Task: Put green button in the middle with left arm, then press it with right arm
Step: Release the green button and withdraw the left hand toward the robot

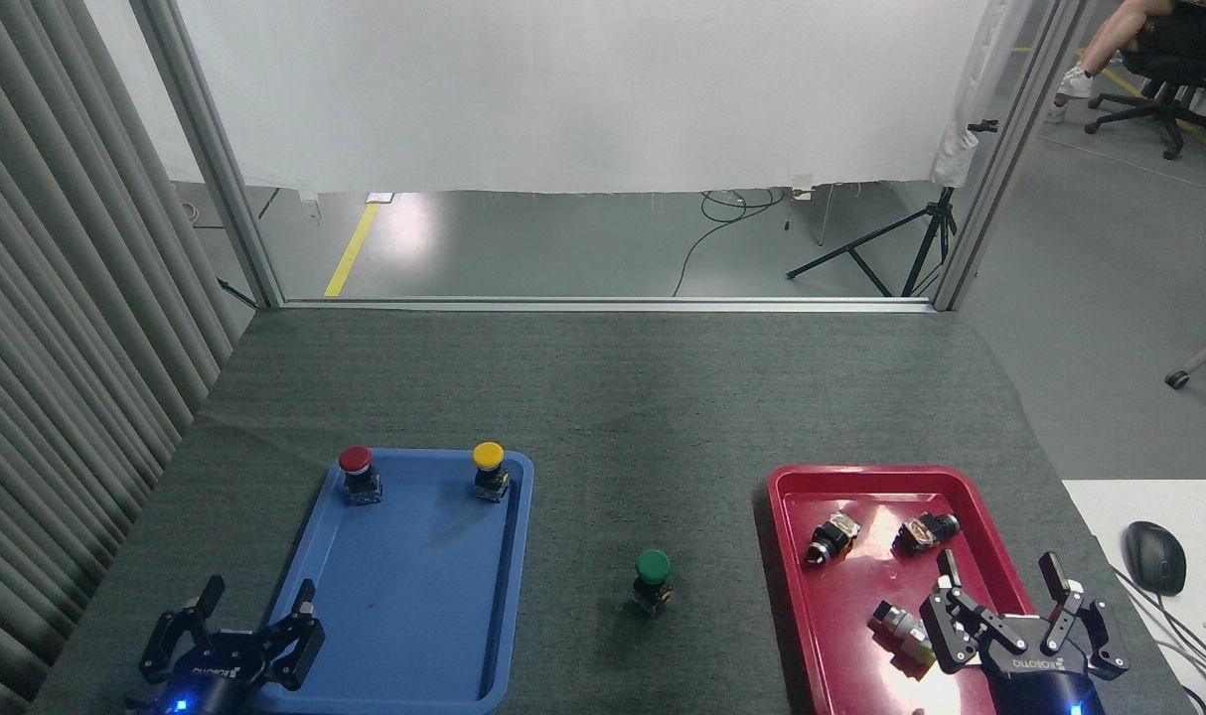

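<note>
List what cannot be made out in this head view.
- Right claw: its wrist is cut off by the bottom edge.
- Left claw: its arm is cut off by the bottom edge.
- Parts in the red tray: too small to identify.
- Green button: base marks too small to read.

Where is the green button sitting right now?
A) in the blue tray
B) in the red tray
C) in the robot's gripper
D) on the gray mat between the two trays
D: the green button stands on the gray mat, between the blue tray and the red tray, with no gripper touching it.
</note>
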### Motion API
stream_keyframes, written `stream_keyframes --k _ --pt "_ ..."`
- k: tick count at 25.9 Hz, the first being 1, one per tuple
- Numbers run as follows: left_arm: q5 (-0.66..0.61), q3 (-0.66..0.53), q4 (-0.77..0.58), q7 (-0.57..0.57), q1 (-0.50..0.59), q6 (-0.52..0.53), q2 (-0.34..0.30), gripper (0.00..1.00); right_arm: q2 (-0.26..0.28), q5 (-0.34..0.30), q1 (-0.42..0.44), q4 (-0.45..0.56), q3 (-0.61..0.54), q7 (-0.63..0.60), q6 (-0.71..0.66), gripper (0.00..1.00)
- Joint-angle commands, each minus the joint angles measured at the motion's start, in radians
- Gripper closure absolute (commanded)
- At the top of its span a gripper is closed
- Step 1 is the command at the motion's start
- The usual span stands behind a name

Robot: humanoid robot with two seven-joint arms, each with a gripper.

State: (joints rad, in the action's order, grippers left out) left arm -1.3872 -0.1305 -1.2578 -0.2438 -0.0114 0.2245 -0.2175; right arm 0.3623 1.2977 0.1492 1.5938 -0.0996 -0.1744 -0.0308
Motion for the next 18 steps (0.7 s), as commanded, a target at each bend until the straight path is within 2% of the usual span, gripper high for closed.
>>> stream_keyframes --k 1,9,15,18 --pt "0.002 0.0 0.005 0.005 -0.007 0.006 -0.016 0.01 0.0 0.0 0.0 0.0 0.0 0.0 0.0 0.0" --pt "0.013 -0.003 0.003 0.018 -0.022 0.004 -0.023 0.01 -0.003 0.0 0.0 0.0 0.0 0.0 0.0 0.0" --pt "0.177 -0.006 -0.011 0.046 0.019 0.041 -0.075 0.01 -0.003 0.0 0.0 0.0 0.0 0.0 0.0 0.0" --pt "0.189 -0.008 -0.012 0.046 0.033 0.039 -0.077 0.01 -0.003 0.0 0.0 0.0 0.0 0.0 0.0 0.0"
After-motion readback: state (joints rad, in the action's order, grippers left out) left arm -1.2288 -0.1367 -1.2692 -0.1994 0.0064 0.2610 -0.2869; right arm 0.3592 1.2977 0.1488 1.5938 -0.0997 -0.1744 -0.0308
